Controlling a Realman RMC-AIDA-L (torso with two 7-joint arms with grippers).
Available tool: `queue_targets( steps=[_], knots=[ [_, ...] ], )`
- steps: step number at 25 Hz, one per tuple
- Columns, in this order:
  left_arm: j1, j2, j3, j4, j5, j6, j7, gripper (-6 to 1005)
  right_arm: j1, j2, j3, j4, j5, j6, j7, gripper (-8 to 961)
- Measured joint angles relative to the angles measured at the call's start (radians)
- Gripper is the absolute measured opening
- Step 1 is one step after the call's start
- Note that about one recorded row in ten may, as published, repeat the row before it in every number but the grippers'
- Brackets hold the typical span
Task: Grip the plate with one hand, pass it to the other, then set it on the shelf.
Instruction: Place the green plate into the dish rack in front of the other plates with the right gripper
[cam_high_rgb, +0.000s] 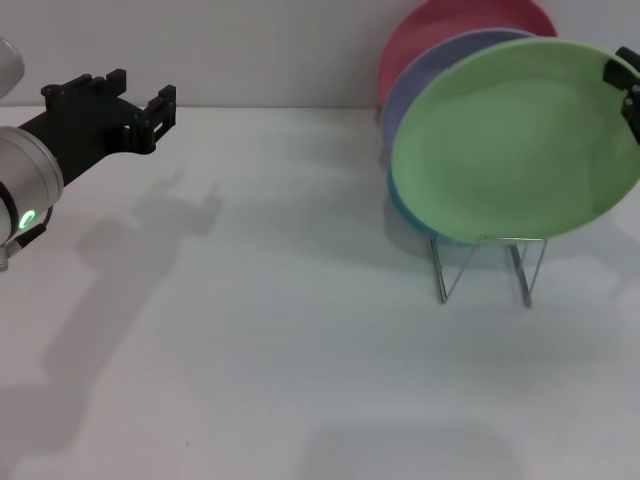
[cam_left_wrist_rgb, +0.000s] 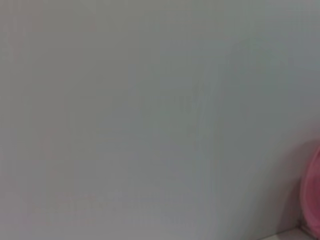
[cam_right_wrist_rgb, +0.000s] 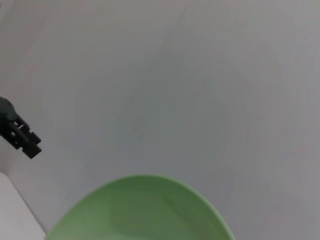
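Green plate (cam_high_rgb: 515, 140) was held at its rim by right gripper (cam_high_rgb: 628, 82), over rack (cam_high_rgb: 488, 265), not yet released. Left gripper (cam_high_rgb: 150, 105) was parked, jaws part open.

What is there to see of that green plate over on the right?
The green plate is round, pale green, matte like plastic, with a shallow raised rim. It stands tilted on edge, foremost in a row before a lavender plate, over the wire rack. The right gripper meets its upper right rim; whether it bears on the wires cannot be told.
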Motion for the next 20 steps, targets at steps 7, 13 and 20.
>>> queue_targets(
  steps=[7,13,20],
  knots=[
    [-0.015,-0.001,0.004,0.016,0.0,0.003,-0.001,536,0.002,0.006,0.002,-0.068,-0.006,-0.005,-0.007,40],
    [-0.029,0.0,0.004,0.03,0.0,0.003,-0.001,536,0.002,0.006,0.002,-0.154,-0.006,-0.015,-0.009,146],
    [-0.045,0.002,0.004,0.045,0.0,0.002,-0.001,536,-0.012,0.009,0.004,-0.17,0.006,0.049,0.006,258]
  ],
)
